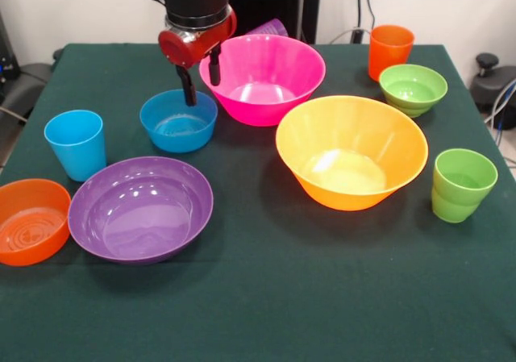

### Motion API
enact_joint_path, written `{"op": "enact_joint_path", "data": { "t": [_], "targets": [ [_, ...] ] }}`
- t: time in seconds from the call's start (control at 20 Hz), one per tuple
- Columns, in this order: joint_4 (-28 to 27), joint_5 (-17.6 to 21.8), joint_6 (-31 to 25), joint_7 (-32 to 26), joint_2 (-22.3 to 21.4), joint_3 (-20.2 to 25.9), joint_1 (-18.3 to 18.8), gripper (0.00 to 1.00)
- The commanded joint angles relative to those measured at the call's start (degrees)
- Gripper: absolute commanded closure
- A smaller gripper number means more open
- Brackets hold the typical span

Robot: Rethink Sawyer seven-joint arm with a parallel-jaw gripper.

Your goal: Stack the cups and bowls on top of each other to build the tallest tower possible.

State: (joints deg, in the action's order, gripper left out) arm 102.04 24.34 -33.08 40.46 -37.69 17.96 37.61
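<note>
My gripper (201, 77) hangs open between the small blue bowl (178, 121) and the large pink bowl (263, 78), with nothing between its fingers. One finger is over the blue bowl's far rim, the other in front of the pink bowl's left rim. The purple cup (269, 28) peeks out behind the pink bowl. A sky blue cup (76, 143) stands at the left. The wide purple bowl (140, 209) and small orange bowl (32, 221) sit front left. The yellow-orange bowl (351, 151) is at centre right, with the green bowl (413, 89), orange cup (390, 52) and green cup (462, 185) around it.
The dark green table (266, 297) carries all the pieces. Black equipment and cables (496, 80) sit off its right edge, and a dark chair (24, 80) off the left.
</note>
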Motion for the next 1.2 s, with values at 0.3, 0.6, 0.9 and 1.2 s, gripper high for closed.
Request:
{"op": "enact_joint_path", "data": {
  "t": [0.3,0.6,0.9,1.2],
  "targets": [
    [-2.25,0.15,-5.99,-0.53,-0.01,5.30,1.67,0.00],
    [-2.08,0.29,-6.63,-1.20,-0.28,5.85,2.33,0.00],
    [-2.60,-0.03,-8.73,-2.07,-0.68,6.70,3.05,0.00],
    [-2.98,-0.21,-11.36,-3.77,-1.61,8.33,4.65,0.00]
  ]
}}
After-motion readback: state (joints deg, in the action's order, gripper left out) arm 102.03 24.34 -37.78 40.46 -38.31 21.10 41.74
